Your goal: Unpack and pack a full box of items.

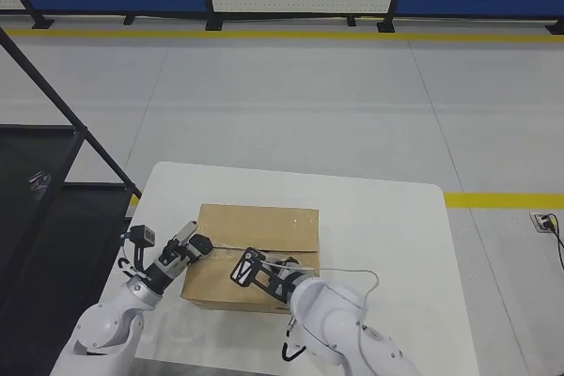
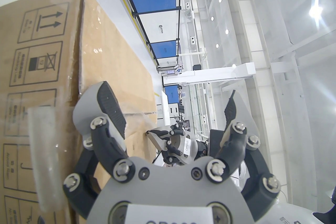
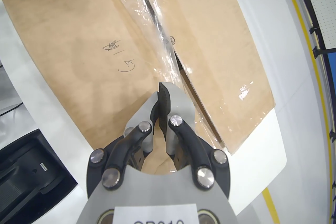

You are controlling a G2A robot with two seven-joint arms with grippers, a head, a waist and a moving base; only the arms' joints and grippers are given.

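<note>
Cardboard box (image 1: 258, 226), long axis across table (image 1: 385, 216); left fingers (image 2: 109, 104) apart, right fingers (image 3: 164, 101) together.

The box (image 1: 263, 226) sits on the table (image 1: 385, 244), left tool (image 1: 196, 241) beside it, right tool (image 3: 164, 89) above.

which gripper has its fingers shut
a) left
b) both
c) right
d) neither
c: the right gripper has its fingers pressed together over the taped top seam of the cardboard box, while the left gripper has its fingers spread wide at the box's end.
</note>
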